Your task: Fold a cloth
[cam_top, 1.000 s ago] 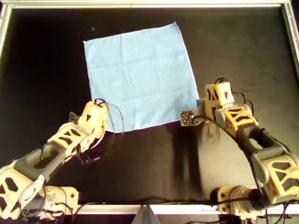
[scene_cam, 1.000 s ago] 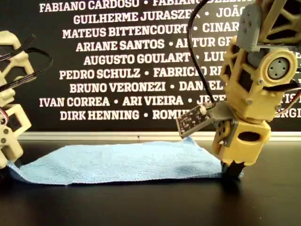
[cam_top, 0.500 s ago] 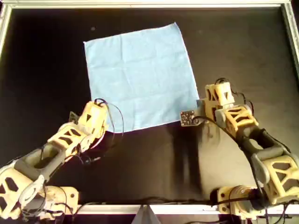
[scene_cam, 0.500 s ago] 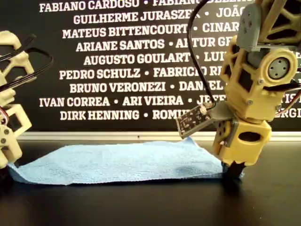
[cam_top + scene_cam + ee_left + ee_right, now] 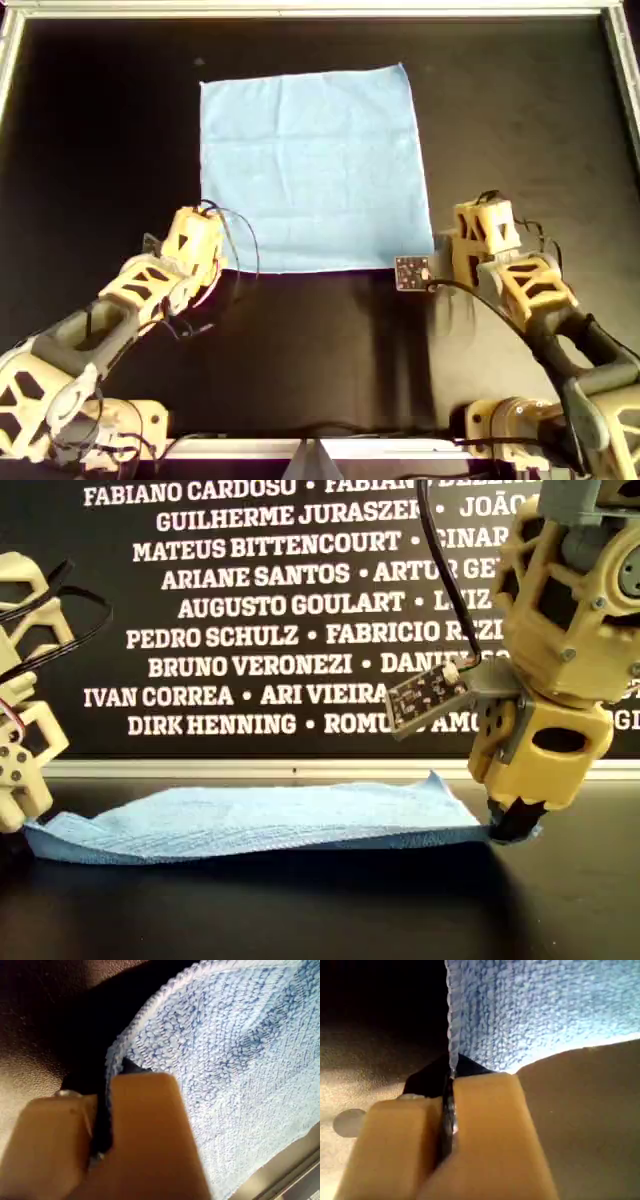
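The light-blue cloth (image 5: 310, 170) lies spread flat on the black table, its edges square to the frame. Two tan arms each hold one near corner: one at the overhead view's left (image 5: 207, 255), one at its right (image 5: 442, 262). The wrist views do not show which arm is which. My first gripper (image 5: 102, 1110) is shut on a cloth corner (image 5: 240, 1060). My second gripper (image 5: 447, 1125) is shut on a cloth corner (image 5: 535, 1005). In the exterior view the cloth (image 5: 260, 815) rises slightly at the corner pinched on that view's right (image 5: 510, 825).
The black table (image 5: 100, 150) has a pale metal frame (image 5: 320, 10) around it. A small circuit board (image 5: 410, 272) sticks out from the arm on the overhead view's right. A name-covered wall (image 5: 250, 600) stands behind the table.
Both arms have pulled their corners. The cloth has turned from tilted to square with the frame and shifted to the overhead view's right. Its corner on the exterior view's right is slightly raised.
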Robot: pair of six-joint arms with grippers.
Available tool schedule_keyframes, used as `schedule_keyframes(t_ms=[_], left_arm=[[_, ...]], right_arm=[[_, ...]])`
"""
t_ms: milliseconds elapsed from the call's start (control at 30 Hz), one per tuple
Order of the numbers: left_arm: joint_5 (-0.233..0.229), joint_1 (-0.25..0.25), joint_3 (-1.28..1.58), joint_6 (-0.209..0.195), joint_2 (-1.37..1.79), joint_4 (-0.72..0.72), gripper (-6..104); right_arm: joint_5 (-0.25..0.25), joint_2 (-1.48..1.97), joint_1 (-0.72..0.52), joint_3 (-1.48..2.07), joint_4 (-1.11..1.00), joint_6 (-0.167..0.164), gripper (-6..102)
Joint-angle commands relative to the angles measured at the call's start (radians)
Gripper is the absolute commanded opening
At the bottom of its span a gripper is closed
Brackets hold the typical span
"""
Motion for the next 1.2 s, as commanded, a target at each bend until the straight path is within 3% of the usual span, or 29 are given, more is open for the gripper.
schedule_keyframes(t_ms=[0,133,433,500,567,667,767,933,1167], left_arm=[[-0.011,0.035,-0.020,0.008,-0.012,0.005,0],[-0.014,0.035,-0.023,0.008,-0.040,0.005,0],[-0.015,0.037,-0.021,0.008,-0.038,0.005,0],[-0.015,0.037,-0.021,0.006,-0.034,0.003,0],[-0.015,0.037,-0.021,0.006,-0.025,0.003,1],[0.003,0.035,-0.020,0.006,-0.026,0.003,3],[0.005,0.035,-0.014,0.006,-0.023,0.005,14],[-0.011,0.035,-0.008,0.006,-0.023,0.005,46],[-0.015,0.020,0.002,0.006,-0.020,0.020,73]], right_arm=[[0.008,0.066,0.002,-0.005,-0.017,0.000,-1],[0.023,0.064,0.003,0.005,0.000,-0.015,-1],[0.025,0.063,0.003,0.017,0.003,-0.015,-1],[0.025,0.040,0.003,0.002,0.003,-0.003,-1],[0.025,0.037,0.002,0.005,0.002,-0.015,0],[0.015,0.064,0.003,0.021,-0.002,-0.018,6],[0.025,0.063,0.005,0.011,-0.002,-0.020,21],[0.011,0.044,0.005,0.005,-0.002,-0.018,43],[0.015,0.074,0.005,0.017,-0.002,-0.009,54]])
